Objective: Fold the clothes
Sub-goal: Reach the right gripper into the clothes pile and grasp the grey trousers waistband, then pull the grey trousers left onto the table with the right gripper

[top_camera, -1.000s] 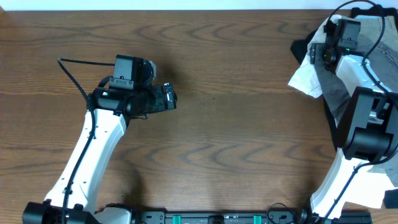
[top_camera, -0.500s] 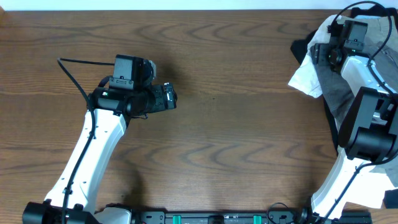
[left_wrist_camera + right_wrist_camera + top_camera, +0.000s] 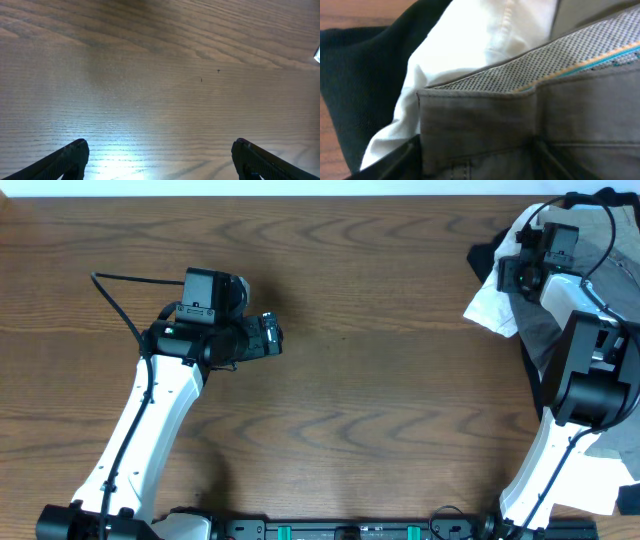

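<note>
The clothes lie in a pile at the table's far right: a grey garment, a white piece and a black piece. My right gripper is down on this pile. In the right wrist view its dark fingers stand on either side of the grey waistband, with the cloth lying flat between them, and the right gripper is closing on it. White cloth and black cloth lie behind. My left gripper hovers open over bare wood at centre-left, holding nothing.
The brown wooden table stretches between the two arms. More pale cloth shows at the right edge near the right arm's base. A black cable trails behind the left wrist.
The right wrist has shifted slightly over the clothes pile, first right, then back left. The left arm has not moved.
</note>
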You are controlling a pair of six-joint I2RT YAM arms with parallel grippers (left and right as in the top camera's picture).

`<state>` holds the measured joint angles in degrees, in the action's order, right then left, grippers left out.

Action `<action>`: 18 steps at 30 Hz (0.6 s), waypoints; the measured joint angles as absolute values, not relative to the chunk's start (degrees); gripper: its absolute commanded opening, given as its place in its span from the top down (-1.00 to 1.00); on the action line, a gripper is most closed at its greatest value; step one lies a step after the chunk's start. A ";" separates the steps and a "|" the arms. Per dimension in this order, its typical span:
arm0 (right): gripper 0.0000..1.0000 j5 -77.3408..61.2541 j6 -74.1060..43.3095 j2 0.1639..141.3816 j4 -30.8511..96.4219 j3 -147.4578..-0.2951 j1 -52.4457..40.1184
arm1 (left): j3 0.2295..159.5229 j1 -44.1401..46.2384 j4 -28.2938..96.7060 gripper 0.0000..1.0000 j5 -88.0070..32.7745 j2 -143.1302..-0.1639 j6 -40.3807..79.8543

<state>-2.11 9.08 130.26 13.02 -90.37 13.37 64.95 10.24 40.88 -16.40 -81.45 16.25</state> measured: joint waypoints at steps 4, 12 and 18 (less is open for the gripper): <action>0.51 -2.24 8.67 130.26 13.23 -90.74 13.34 | 64.95 10.24 40.51 -0.86 -16.29 -81.45 16.25; 0.97 -1.69 8.34 128.20 16.12 -91.24 13.45 | 64.95 10.24 37.85 -0.87 -16.29 -81.43 17.15; 0.97 -1.50 8.32 117.36 21.17 -91.22 13.47 | 64.95 9.69 32.03 -0.86 -16.27 -81.43 17.89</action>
